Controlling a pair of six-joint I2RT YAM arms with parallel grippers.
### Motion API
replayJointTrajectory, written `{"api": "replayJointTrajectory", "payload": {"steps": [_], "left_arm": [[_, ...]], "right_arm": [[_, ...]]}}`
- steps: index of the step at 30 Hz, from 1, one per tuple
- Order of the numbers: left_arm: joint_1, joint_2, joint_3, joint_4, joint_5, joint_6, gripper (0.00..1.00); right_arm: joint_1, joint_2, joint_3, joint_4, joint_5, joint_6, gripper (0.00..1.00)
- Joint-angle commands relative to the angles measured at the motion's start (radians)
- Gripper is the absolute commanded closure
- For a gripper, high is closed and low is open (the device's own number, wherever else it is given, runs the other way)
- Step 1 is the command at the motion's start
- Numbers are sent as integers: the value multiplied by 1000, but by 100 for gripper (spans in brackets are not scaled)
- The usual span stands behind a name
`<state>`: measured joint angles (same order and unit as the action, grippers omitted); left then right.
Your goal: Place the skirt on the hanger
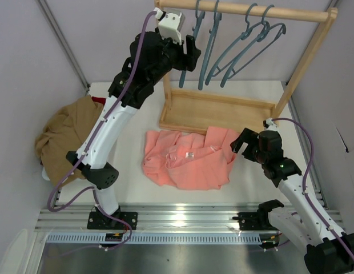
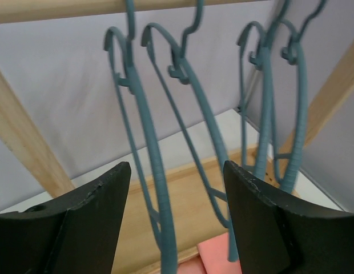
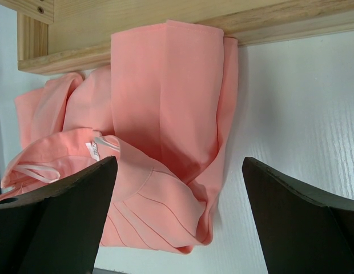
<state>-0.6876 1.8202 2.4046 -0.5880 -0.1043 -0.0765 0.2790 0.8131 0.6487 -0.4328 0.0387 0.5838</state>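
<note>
left fingers (image 2: 80,228) apart, facing hanger (image 2: 151,165) | right fingers (image 3: 51,211) apart over skirt (image 3: 165,97) | top only: tan garment (image 1: 68,128)

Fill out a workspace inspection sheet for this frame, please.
Surface: white table, skirt lying on it.
Job's things: salmon skirt crumpled against the rack base, unhung; four teal hangers on the rail.
Clutter: tan garment at the left edge, dark red garment peeking behind it.
Grippers: left gripper open, raised at the leftmost hangers; right gripper open, over the skirt's right edge.
Cables: purple cables along both arms.
Surroundings: wooden rack, plain walls.
</note>
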Motion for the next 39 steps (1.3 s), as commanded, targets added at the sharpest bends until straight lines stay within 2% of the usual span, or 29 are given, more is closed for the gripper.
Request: {"api": "replayJointTrajectory", "payload": {"steps": [1, 6, 18, 25, 31, 37, 39], "left_arm": [[10, 10, 34, 53, -139, 17, 28], [10, 22, 25, 76, -209, 32, 33], [10, 44, 8, 91, -141, 41, 34], [10, 79, 5, 73, -173, 47, 34], [10, 108, 4, 91, -212, 73, 37], [10, 128, -2, 132, -189, 118, 39], [10, 136, -1, 143, -186, 121, 43]], "right_arm": [[-4, -31, 20, -4, 26, -4, 1], [-8, -43, 16, -9, 35, -6, 1], [-11, -43, 12, -11, 36, -6, 1], [-12, -46, 11, -14, 35, -6, 1], [-17, -54, 11, -20, 41, -9, 1], [-18, -51, 11, -12, 40, -9, 1], [-18, -49, 11, -12, 40, -10, 1]]}}
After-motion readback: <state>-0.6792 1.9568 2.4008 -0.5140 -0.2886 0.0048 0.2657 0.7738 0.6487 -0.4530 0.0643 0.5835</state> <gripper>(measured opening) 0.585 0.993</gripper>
